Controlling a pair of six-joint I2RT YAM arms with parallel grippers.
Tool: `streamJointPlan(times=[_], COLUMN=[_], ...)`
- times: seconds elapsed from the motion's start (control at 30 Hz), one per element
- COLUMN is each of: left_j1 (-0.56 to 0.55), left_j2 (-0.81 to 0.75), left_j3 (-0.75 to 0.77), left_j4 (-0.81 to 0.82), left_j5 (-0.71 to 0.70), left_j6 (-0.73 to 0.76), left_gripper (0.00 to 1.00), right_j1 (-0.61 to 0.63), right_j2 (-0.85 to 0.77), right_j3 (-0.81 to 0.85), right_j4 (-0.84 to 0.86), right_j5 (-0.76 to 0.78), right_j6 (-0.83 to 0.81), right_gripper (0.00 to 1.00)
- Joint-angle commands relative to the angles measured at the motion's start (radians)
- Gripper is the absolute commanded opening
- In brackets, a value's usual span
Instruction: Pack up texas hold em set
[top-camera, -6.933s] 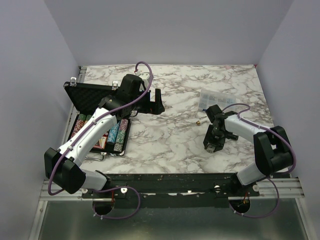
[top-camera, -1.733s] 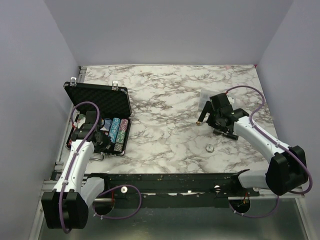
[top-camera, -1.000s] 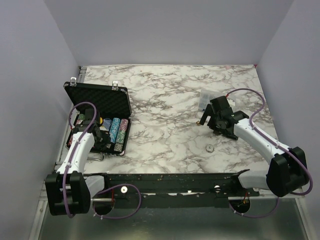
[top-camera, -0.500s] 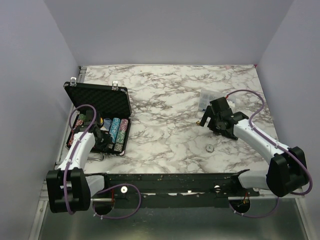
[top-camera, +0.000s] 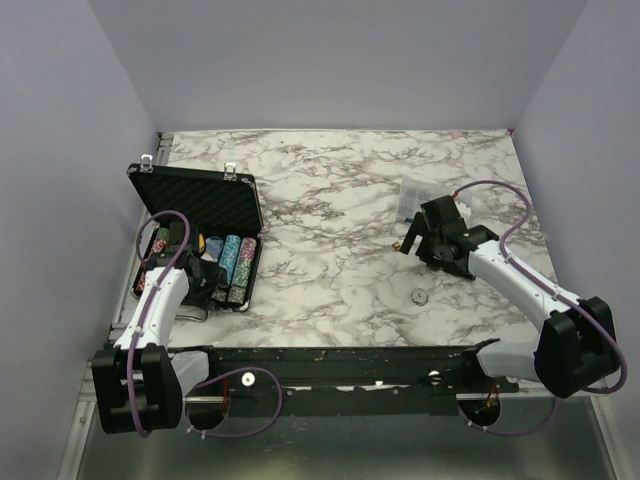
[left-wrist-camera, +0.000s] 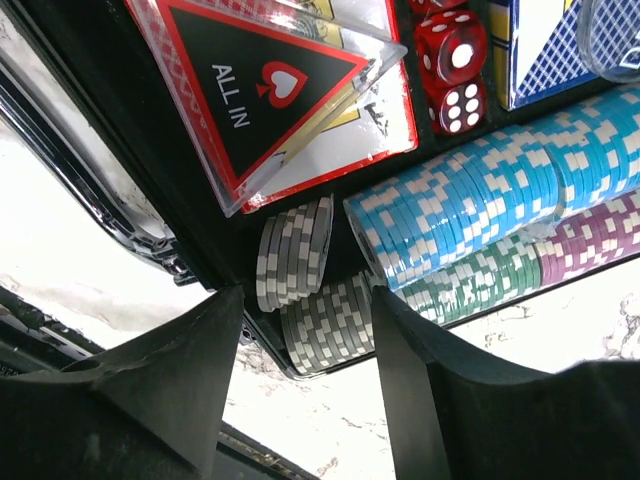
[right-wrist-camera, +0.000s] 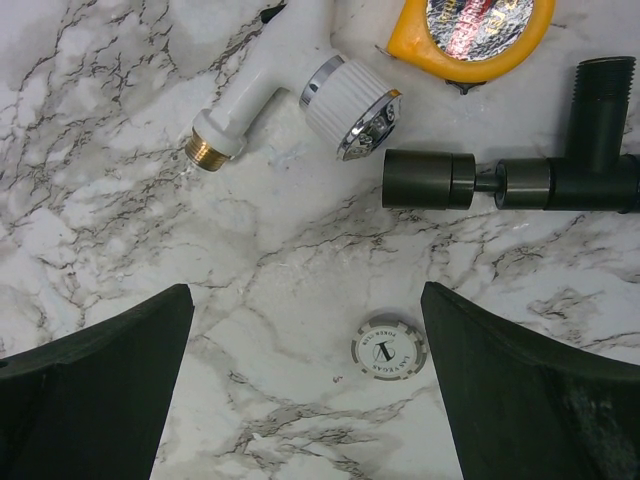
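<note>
One white chip (right-wrist-camera: 389, 349) near right claw (right-wrist-camera: 305, 292)

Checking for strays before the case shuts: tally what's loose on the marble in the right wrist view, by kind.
Poker chip: 1
White fitting with brass end: 1
Black pipe fitting: 1
Yellow round thing, cut off by the top edge: 1
Total: 4

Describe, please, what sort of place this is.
Probably a robot test cell, not a card room: a marble-patterned table boxed in by plain walls, with a mounting rail along its near edge.
</note>
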Motion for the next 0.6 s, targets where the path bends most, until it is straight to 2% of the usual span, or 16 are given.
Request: streamJointPlan(times=[0.0,0.07,0.2,0.3,0.47,0.57], left_j1=[0.008,0.008,0.008,0.009,0.011,0.011], left_j2=[-0.006,-0.007,-0.024,-0.058,-0.060,-0.077], left_j3=[0.010,0.006,-0.003,-0.029,-0.048,-0.062], left_j4=[0.069,0.077,0.051,0.076,0.099,0.121], left_j5=[-0.037,-0.026,-0.026,-0.041,-0.018,-0.019], left_j6=[0.011,0.014,-0.002,-0.021,-0.022,-0.027], left_gripper=[0.60,0.62,0.59,0.64,0.63,0.52], right_j1=[-0.004,-0.003,-0.003,-0.003,-0.003,-0.003], right_j2=[-0.026,-0.029,-0.032,-0.033,-0.022,-0.025], right_j3=[-0.013,-0.010,-0.007,-0.009,-0.002,-0.006], right_j4=[-0.016,-0.023,-0.036,-0.033,-0.041,-0.041], right_j5=[0.004,0.005,0.010,0.007,-0.008,0.001], right_j6=[0.005,0.006,0.010,0.015,0.019,0.018], right_gripper=[0.98,0.97,0.97,0.97,0.96,0.96])
